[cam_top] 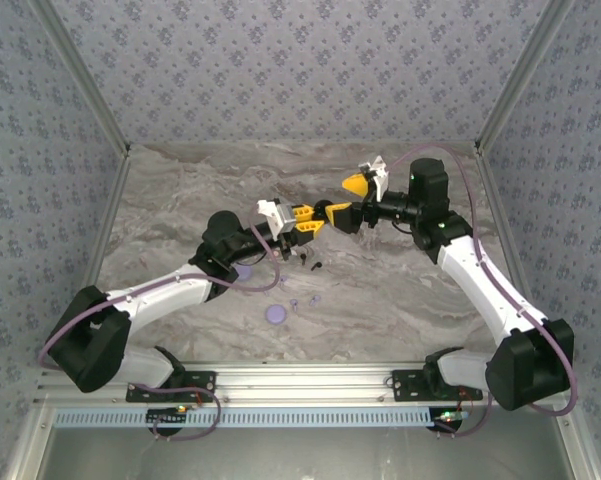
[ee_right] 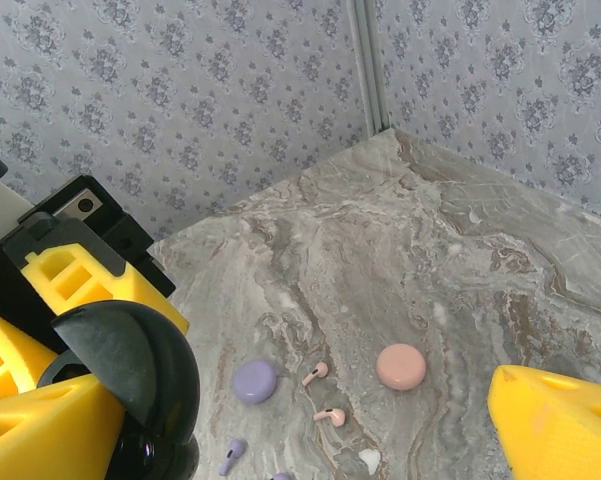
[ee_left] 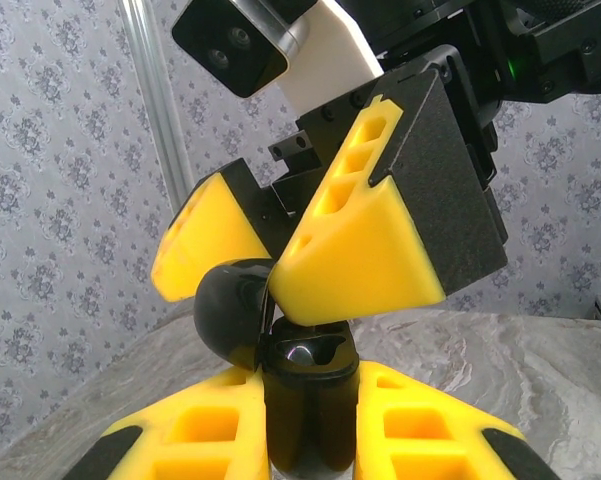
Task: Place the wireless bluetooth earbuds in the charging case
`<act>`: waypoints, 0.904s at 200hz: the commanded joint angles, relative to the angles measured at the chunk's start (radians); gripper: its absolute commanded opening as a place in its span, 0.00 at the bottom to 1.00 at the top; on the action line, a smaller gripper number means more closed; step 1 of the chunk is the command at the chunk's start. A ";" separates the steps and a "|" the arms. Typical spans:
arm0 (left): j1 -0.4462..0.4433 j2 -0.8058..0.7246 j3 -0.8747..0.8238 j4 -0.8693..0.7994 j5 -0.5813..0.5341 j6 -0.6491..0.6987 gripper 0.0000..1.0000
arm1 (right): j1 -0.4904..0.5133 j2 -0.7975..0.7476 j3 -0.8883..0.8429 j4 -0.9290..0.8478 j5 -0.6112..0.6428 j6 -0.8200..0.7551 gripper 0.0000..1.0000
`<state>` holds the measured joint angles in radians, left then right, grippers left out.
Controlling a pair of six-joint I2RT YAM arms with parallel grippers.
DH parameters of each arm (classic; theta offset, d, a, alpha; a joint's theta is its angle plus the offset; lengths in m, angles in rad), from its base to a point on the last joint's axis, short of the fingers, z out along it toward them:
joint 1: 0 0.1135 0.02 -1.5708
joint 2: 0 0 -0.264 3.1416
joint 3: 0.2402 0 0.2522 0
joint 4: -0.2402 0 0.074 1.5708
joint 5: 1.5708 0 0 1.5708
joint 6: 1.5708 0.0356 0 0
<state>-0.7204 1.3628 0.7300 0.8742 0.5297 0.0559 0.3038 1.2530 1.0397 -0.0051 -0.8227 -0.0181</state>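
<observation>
Left gripper (ee_left: 310,432) clamps one case (ee_right: 130,370); two pink earbuds (ee_right: 316,373) nearby

The walls (cam_top: 280,70) wear a grey-lilac floral print, and the table (ee_right: 460,260) is marbled grey and brown. I see pink earbuds (ee_right: 316,373), a lilac disc (ee_right: 254,381), a pink disc (ee_right: 401,366) and a glossy black case (ee_left: 235,310).

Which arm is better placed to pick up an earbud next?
The right, likely: right gripper is open and empty, left gripper is shut on the black case. Pink earbuds lie on the table.
</observation>
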 commanded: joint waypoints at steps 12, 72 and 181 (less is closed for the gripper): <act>-0.007 -0.013 0.023 0.016 0.006 0.014 0.00 | -0.001 0.008 0.048 -0.012 0.033 0.008 0.96; -0.007 -0.018 0.022 -0.001 -0.002 0.022 0.00 | -0.019 -0.007 0.062 -0.072 -0.008 0.012 0.97; -0.003 -0.121 -0.103 -0.023 -0.213 0.012 0.00 | -0.042 -0.079 -0.032 -0.334 0.183 0.028 0.92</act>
<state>-0.7204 1.2976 0.6662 0.8410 0.3962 0.0704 0.2447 1.1755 1.0557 -0.2165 -0.7555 -0.0399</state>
